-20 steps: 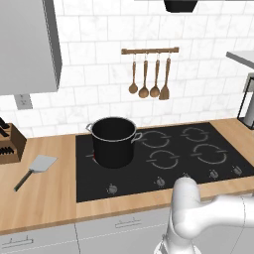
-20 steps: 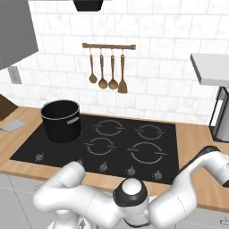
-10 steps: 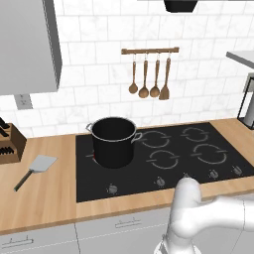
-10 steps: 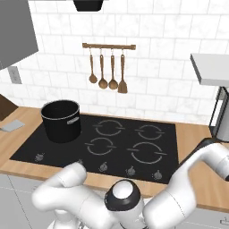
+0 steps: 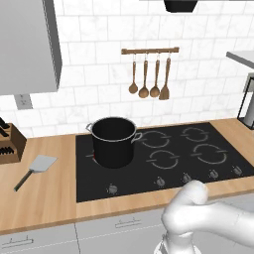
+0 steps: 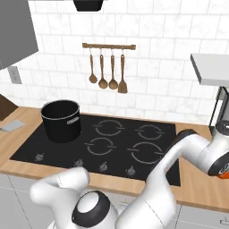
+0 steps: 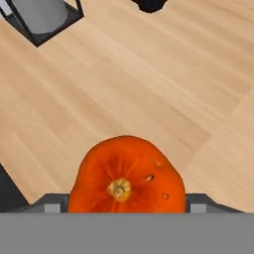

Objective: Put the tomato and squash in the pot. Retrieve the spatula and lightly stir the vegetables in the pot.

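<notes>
Half of orange squash cut off; pincer tips hidden.

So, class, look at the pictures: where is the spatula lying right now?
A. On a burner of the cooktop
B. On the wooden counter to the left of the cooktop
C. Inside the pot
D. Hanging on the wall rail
B: the spatula lies flat on the wooden counter, left of the cooktop and apart from the pot.

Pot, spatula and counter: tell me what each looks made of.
Pot: black, faintly glossy body with a grey rim and handles, probably coated metal. Spatula: flat light-grey blade, likely metal, on a thin dark handle of unclear material. Counter: light wood, matte, grain lines visible.
</notes>
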